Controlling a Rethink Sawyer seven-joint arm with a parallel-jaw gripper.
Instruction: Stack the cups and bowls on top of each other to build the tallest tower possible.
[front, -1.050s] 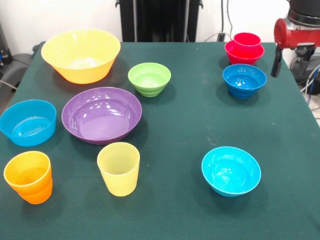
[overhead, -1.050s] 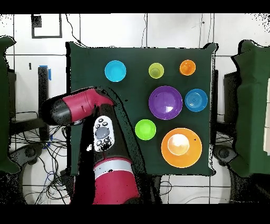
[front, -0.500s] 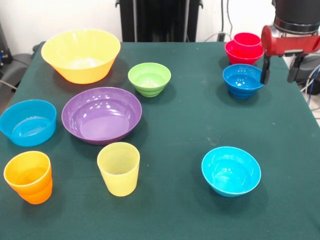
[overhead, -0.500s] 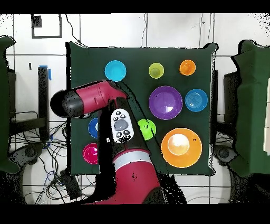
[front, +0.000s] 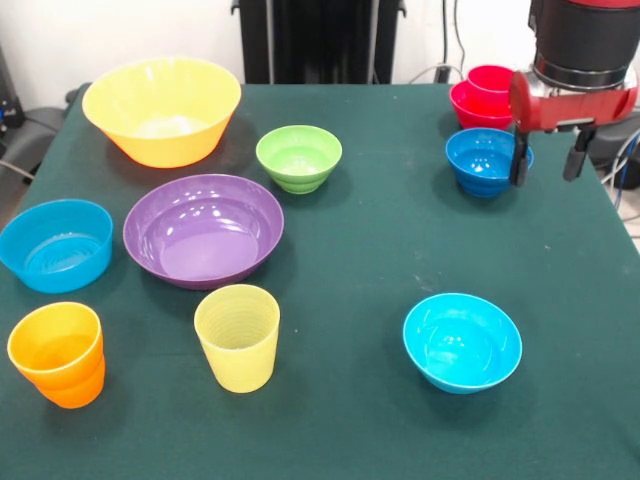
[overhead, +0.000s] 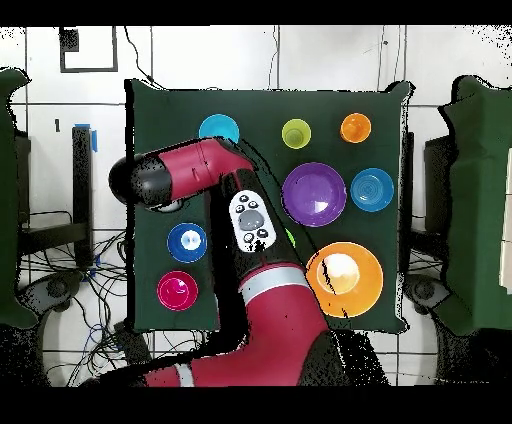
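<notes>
My gripper hangs open with nothing in it, just right of the dark blue bowl. Its left finger overlaps that bowl's right rim; whether they touch I cannot tell. Behind it, a red cup sits nested in a red bowl. A cyan bowl lies near the front. On the left are a yellow-orange bowl, lime green bowl, purple bowl, light blue bowl, orange cup and pale yellow cup. In the overhead view the arm hides the gripper.
The table's right edge runs close beside the gripper. In the overhead view the arm crosses the table's middle and covers most of the green bowl and part of the cyan bowl. Cables lie on the floor around the table.
The arm has moved a little farther in over the table. My gripper has come from beside the red stack, forward and lower, to the right side of the dark blue bowl. No cup or bowl has moved.
</notes>
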